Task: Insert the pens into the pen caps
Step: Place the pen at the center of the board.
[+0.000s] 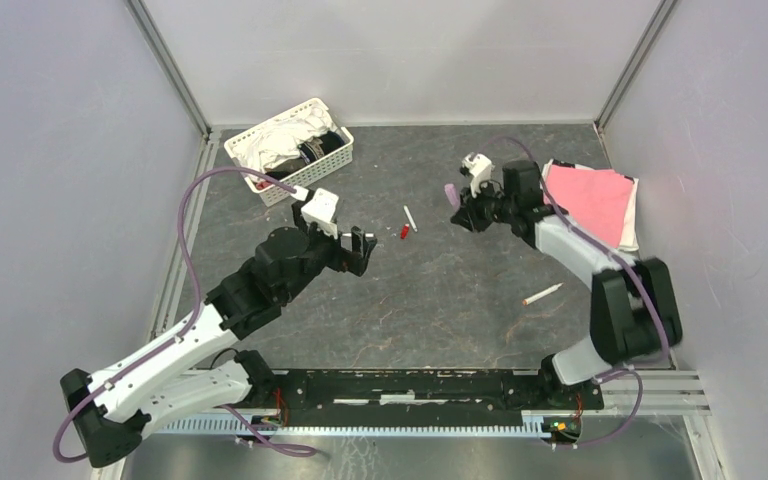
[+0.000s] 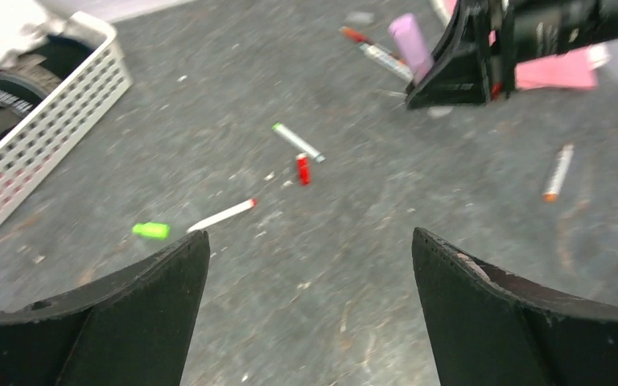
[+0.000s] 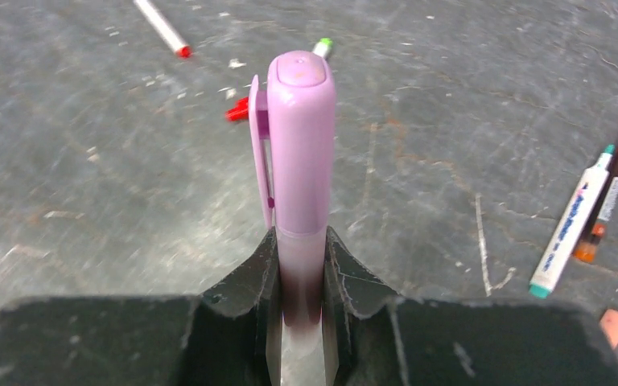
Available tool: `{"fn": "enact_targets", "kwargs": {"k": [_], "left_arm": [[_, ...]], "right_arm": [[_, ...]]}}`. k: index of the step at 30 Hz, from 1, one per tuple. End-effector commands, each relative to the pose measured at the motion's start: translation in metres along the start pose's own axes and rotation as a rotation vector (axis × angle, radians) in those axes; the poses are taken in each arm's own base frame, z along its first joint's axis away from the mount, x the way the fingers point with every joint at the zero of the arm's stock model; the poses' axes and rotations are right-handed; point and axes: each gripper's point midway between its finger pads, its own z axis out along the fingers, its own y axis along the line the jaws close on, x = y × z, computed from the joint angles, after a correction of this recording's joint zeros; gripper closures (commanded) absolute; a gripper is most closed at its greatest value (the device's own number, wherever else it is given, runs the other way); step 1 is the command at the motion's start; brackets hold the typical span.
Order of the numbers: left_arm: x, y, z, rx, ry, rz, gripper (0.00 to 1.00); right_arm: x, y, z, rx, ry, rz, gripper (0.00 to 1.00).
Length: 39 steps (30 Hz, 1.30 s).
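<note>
the right gripper (image 3: 299, 265) is clenched on the purple pen (image 3: 298, 161), which sticks out ahead of it with its cap on. the left gripper (image 2: 310, 257) hangs released over the table (image 2: 354, 201), jaws wide apart. ahead of it lie a red cap (image 2: 302, 169) just beside a green-tipped pen (image 2: 298, 142), and nearer, a red-tipped pen (image 2: 223, 215) and a green cap (image 2: 151, 231).

The lower barrel of the purple pen (image 3: 300, 161) is partly hidden between the right fingers (image 3: 237, 310). At the far left corner of the desk (image 2: 346, 241), the basket (image 2: 56, 121) runs out of frame and its contents are blurred. The pink cloth (image 2: 555, 72) lies partly behind those fingers.
</note>
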Motion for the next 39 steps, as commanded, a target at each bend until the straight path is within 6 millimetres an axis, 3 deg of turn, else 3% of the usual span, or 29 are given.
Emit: {"fn": "enact_targets", "kwargs": {"k": [1,6,10,15,29,39], "left_arm": [[0.017,0.042,-0.009,-0.185,0.066,0.149,0.0],[0.014,0.048,-0.016,-0.212,0.055,0.143,0.0],[0.015,0.052,-0.019,-0.226,0.057,0.155,0.0],[0.019,0.053,-0.016,-0.235,0.076,0.17,0.0],[0.028,0.053,-0.009,-0.235,0.11,0.185,0.0],[0.029,0.053,-0.007,-0.23,0.107,0.183,0.0]], "right_arm": [[-0.007,-0.036,0.027,0.074,0.086,0.085,0.96],[0.0,-0.073,0.071,0.104,0.179,0.126,0.94],[0.005,-0.088,0.104,0.086,0.213,0.185,0.91],[0.004,-0.104,0.128,0.101,0.207,0.217,0.89],[-0.008,-0.132,0.16,0.14,0.171,0.225,0.8],[-0.03,-0.142,0.155,0.168,0.132,0.189,0.62]]}}
